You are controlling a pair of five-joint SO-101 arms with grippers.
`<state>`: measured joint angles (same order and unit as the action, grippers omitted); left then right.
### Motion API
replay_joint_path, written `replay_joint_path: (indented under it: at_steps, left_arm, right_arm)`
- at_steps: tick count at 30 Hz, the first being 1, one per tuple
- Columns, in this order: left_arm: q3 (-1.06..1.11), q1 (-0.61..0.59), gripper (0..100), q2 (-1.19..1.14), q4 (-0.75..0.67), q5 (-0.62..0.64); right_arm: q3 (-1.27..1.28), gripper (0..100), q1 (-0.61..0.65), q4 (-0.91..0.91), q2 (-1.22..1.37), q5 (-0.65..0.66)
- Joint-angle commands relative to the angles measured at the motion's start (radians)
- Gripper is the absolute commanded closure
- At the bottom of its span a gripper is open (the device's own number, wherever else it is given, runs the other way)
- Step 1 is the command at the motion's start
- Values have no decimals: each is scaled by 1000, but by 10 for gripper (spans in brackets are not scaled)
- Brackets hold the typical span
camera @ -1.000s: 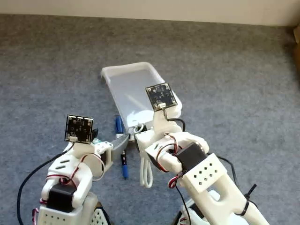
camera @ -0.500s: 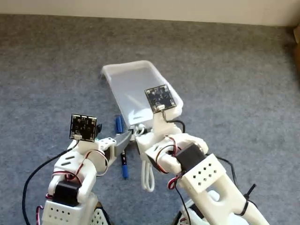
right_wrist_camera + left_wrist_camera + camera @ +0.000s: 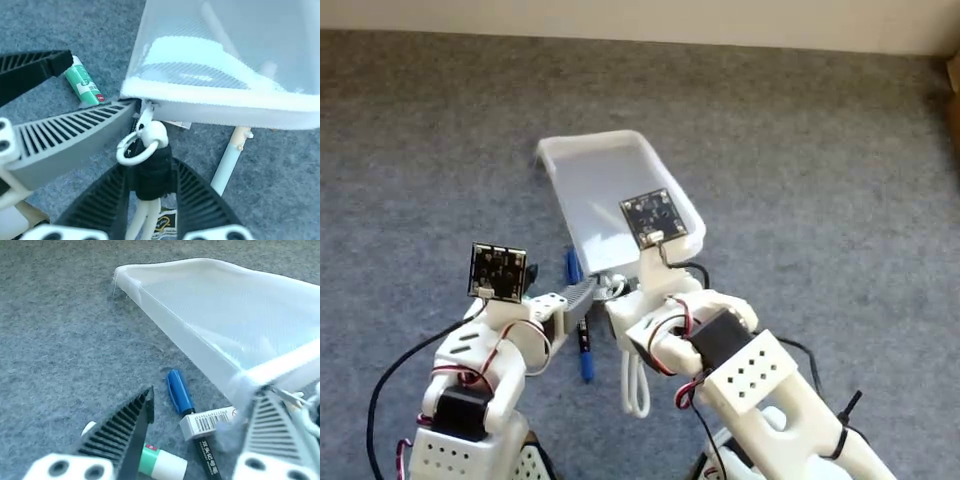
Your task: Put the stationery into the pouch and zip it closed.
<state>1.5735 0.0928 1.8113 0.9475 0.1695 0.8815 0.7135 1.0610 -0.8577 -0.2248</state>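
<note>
The translucent white pouch lies on the grey carpet with its zip end toward the arms. My right gripper is shut on the black zip pull strap, which carries a white bead and ring. My left gripper is open, its grey finger against the pouch's near corner and its black finger over the carpet. Between those fingers lie a blue-capped marker, a white labelled eraser and a green-and-white glue stick. A white pen lies under the pouch edge.
A white cord loop trails from the strap toward the right arm's base. The blue marker lies between the two arms. Bare carpet surrounds the pouch on all but the near side, and a pale wall strip runs along the far edge.
The left arm has barely moved, keeping its grey finger by the near corner. The right gripper has barely moved, and the pouch lies much as before.
</note>
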Motion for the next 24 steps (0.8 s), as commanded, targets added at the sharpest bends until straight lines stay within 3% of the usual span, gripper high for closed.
replay_joint_path:
  at_steps: [1,9,18,24]
  left_arm:
    - [-5,-74,832,8,-28,2]
    - [-12,-133,949,8,-26,2]
    - [-13,-159,994,8,-23,0]
    - [-13,-159,994,8,-21,0]
  right_arm:
    - [-16,995,8,4,-38,8]
    - [-15,995,2,5,-38,8]
    - [-19,995,-156,8,-39,11]
    - [-42,995,-242,137,-39,14]
